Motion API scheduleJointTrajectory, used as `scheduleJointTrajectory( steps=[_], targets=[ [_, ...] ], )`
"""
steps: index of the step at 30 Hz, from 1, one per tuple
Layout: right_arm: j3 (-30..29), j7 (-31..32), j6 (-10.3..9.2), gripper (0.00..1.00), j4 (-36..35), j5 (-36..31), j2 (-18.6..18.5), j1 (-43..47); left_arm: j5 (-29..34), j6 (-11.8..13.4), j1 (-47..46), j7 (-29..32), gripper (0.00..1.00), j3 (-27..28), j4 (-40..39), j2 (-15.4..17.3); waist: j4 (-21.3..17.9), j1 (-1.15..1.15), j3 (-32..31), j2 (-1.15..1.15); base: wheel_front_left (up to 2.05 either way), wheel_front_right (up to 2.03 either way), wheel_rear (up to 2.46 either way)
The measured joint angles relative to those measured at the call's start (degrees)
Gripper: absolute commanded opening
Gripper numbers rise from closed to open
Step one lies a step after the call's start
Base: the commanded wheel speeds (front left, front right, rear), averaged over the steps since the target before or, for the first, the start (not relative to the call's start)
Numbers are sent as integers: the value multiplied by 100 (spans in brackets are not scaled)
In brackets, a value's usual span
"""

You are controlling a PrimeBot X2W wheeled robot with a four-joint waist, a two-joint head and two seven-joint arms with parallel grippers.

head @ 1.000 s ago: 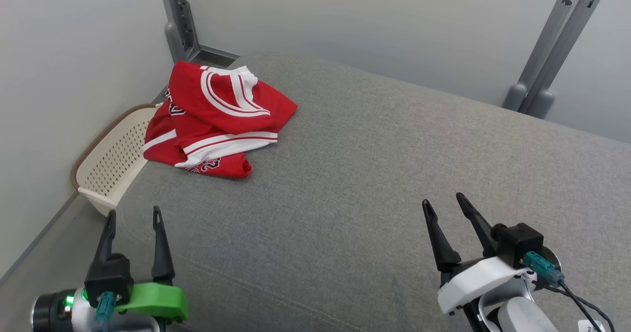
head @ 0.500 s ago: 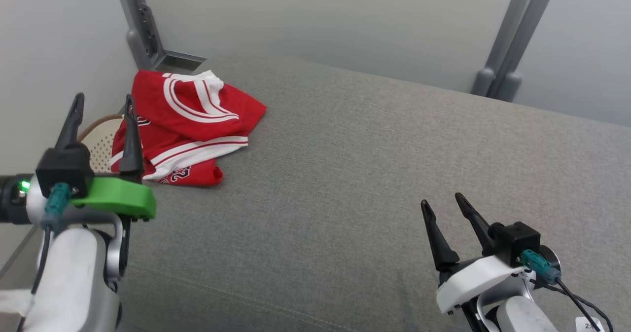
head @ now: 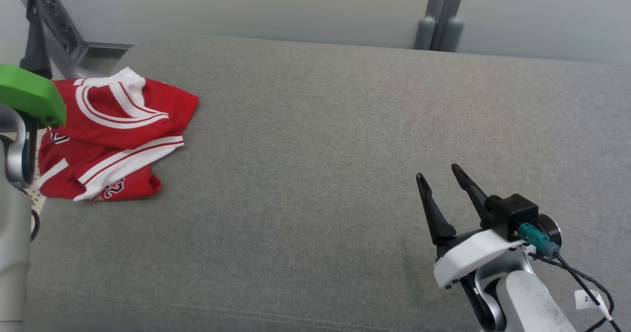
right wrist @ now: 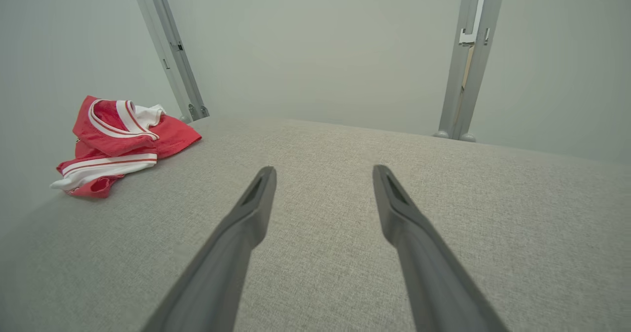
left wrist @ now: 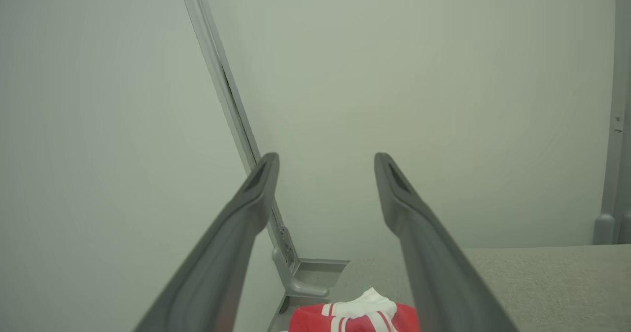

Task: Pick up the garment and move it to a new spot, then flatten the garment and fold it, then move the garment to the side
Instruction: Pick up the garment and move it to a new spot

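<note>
Where the garment (head: 113, 134) lies bunched on the cushion (head: 320, 149), a post (right wrist: 170, 46) rises.

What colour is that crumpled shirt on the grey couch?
The shirt is red with white striped trim, clearest in the head view.

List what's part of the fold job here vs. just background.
Job:
- crumpled red jersey with white trim, at the left end of the grey fabric cushion
- left gripper, open, near the jersey
- right gripper, open, over bare cushion

Background:
- grey metal upright posts
- pale wall
</note>
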Motion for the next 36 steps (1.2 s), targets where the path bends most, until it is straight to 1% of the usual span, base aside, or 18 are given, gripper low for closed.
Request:
scheduleJointTrajectory(
  steps=[10,15,20,24,27,30,33,36],
  targets=[
    [10,38,0,100,-103,-54,-1,-210,-227,-146,-706,53,100,142,1493,237,-537,0,459,0,0,0,0],
    [20,70,0,100,-135,-94,-2,-303,-256,-171,-817,156,100,156,2369,377,-812,0,687,0,0,0,0],
    [0,78,0,100,-169,-127,-4,-382,-339,-209,-923,156,100,169,3025,445,-1040,0,917,0,0,0,0],
    [-12,101,0,100,-210,-155,-2,-397,-374,-215,-979,-11,100,179,3372,513,-1177,0,1096,0,0,0,0],
    [-8,122,0,100,-252,-170,-5,-421,-426,-216,-987,-10,100,196,3729,521,-1255,1,1222,0,0,0,0],
    [20,130,0,100,-276,-180,-3,-473,-476,-212,-973,57,100,210,4068,550,-1324,1,1320,0,0,0,0],
    [15,146,0,100,-305,-186,-3,-504,-558,-203,-954,52,100,253,4237,579,-1383,1,1404,0,0,0,0],
    [9,178,0,100,-315,-198,-4,-503,-622,-181,-898,196,100,286,4358,572,-1428,0,1478,0,0,0,0]
  ],
)
